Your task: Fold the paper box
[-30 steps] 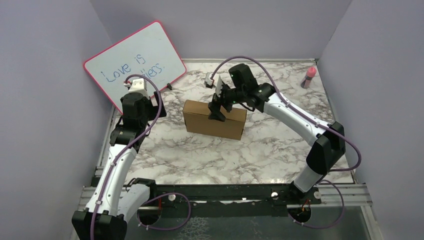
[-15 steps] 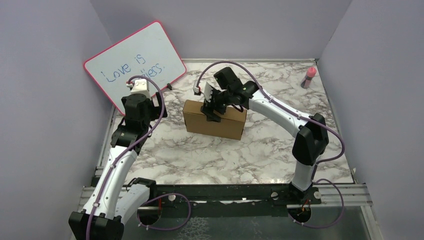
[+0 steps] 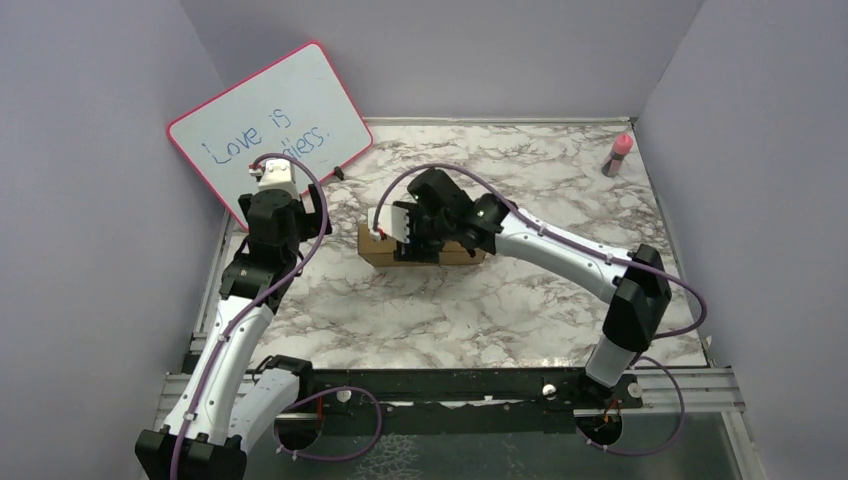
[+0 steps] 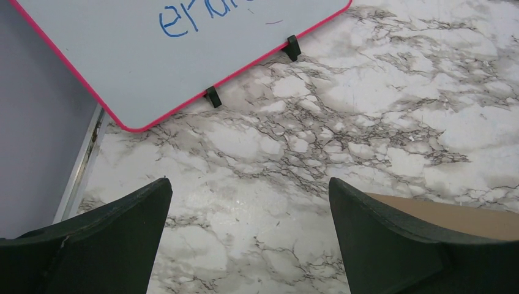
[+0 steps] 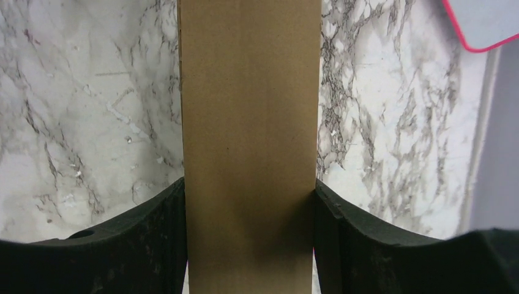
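Looking over the table, you find the left gripper (image 4: 248, 245) first. It hangs over the marble table (image 4: 343, 122) on the left side. Its two dark fingers (image 4: 104, 245) are spread as wide as they go, with nothing between them and nothing touching them. A brown corner shows just past its right finger, apart from it.

Next comes the paper box (image 5: 251, 92), near the middle of the table. It is folded shut into a plain brown block. From above it seems to rest on the marble, though the arm covers much of it and you cannot be sure of that. The right gripper (image 5: 250, 202) reaches down over it from the right. In the right wrist view the box fills the whole gap. One finger pad (image 5: 147, 245) lies flat against its left face and the other against its right face, so the jaws are partly closed and clamped on the cardboard.

Farther back, the pink-framed whiteboard (image 3: 270, 120) leans at the left rear with blue writing on it. A small pink bottle (image 3: 618, 153) stands in the far right corner, well apart from both arms.
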Robot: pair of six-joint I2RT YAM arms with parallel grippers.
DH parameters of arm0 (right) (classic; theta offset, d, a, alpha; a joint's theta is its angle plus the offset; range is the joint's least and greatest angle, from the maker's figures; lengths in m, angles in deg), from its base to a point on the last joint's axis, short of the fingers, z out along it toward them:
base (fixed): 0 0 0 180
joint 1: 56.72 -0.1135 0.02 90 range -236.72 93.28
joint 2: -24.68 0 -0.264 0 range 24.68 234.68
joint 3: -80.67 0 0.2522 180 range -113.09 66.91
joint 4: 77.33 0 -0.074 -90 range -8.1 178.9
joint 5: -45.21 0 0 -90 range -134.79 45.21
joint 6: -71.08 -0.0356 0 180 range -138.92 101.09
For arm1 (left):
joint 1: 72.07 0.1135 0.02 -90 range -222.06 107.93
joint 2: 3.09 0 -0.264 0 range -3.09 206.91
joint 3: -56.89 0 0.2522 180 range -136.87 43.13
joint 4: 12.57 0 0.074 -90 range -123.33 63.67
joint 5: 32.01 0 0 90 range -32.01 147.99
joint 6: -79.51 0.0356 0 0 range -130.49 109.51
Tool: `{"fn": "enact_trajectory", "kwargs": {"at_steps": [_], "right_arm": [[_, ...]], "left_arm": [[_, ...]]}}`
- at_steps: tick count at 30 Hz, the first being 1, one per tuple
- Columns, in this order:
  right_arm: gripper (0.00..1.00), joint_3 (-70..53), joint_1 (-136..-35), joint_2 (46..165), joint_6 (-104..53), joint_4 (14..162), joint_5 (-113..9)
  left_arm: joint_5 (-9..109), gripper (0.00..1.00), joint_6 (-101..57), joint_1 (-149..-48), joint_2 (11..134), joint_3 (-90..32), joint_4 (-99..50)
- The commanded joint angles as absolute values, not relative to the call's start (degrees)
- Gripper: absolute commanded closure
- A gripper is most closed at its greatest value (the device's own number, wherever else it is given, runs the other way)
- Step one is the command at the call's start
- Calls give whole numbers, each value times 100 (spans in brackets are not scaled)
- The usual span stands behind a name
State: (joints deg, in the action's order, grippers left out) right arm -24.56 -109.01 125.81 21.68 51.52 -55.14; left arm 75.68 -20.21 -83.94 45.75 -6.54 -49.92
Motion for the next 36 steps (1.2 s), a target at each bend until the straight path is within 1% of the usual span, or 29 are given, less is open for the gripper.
{"fn": "enact_trajectory", "kwargs": {"at_steps": [1, 7, 11, 14, 18, 21, 23, 27, 32, 35, 36], "right_arm": [[60, -1420, -11249, 11943, 3294, 6435, -4183], [60, 170, -11375, 11719, 4112, 8700, -3510], [58, 1185, -11551, 11807, 4862, 10714, -2987], [57, 1904, -11620, 12082, 5392, 12110, -2645], [55, 2435, -11667, 12720, 5854, 13915, -2149], [48, 2599, -11761, 13133, 6027, 14782, -1897], [45, 2615, -11847, 13306, 6034, 14957, -1749], [32, 2613, -11984, 13387, 5732, 14747, -1598], [13, 2529, -12179, 13125, 4903, 13514, -1582], [2, 2432, -12297, 12863, 4296, 12394, -1661], [0, 2388, -12325, 12758, 4043, 11988, -1724]], "left_arm": [[7909, 1, -1990, -8421, 4422, -589, -5025], [8134, 1, -2041, -8423, 4278, -568, -5007], [8187, 1, -2049, -8422, 4235, -552, -4988], [8197, 1, -2053, -8428, 4230, -556, -4988], [8205, 1, -2051, -8428, 4219, -557, -4993], [8204, 1, -2053, -8427, 4217, -552, -4988], [8202, 1, -2051, -8422, 4204, -548, -4981], [8192, 1, -2051, -8420, 4201, -539, -4971], [8163, 1, -2055, -8434, 4193, -527, -4962], [8148, 1, -2054, -8434, 4177, -505, -4945], [8134, 1, -2054, -8432, 4173, -499, -4944]]}}
